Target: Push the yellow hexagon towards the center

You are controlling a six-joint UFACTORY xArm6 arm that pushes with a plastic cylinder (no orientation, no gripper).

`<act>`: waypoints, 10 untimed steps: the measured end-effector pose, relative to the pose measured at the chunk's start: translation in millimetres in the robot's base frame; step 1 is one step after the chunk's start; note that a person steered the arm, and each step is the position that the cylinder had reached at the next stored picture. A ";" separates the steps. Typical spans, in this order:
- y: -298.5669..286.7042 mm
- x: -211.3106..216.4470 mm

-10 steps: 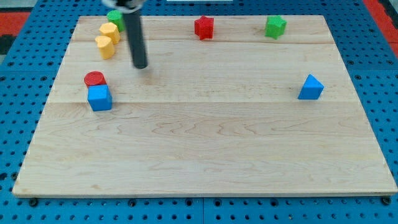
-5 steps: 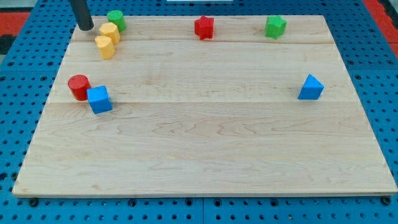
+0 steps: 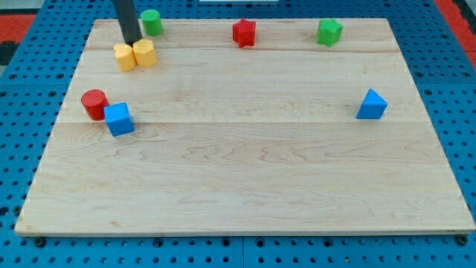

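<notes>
The yellow hexagon sits near the board's top left, touching a second yellow block on its left. My tip stands just above and between the two yellow blocks, close to the hexagon's upper left edge. The dark rod rises from it out of the view's top.
A green cylinder is just above right of my tip. A red star and a green block lie along the top edge. A red cylinder touches a blue cube at the left. A blue block is at the right.
My tip moved right from the top left corner to just above the yellow blocks. The yellow hexagon shifted down and right, and the green cylinder moved right.
</notes>
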State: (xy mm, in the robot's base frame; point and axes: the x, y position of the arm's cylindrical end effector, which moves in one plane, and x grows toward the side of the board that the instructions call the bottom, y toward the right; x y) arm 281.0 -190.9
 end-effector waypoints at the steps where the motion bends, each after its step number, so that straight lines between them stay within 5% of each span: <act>1: 5.8 25.8; 3: 34.3 17.4; 5: 189.1 74.8; 7: 273.2 178.6; 9: 247.4 116.8; 10: 232.2 155.1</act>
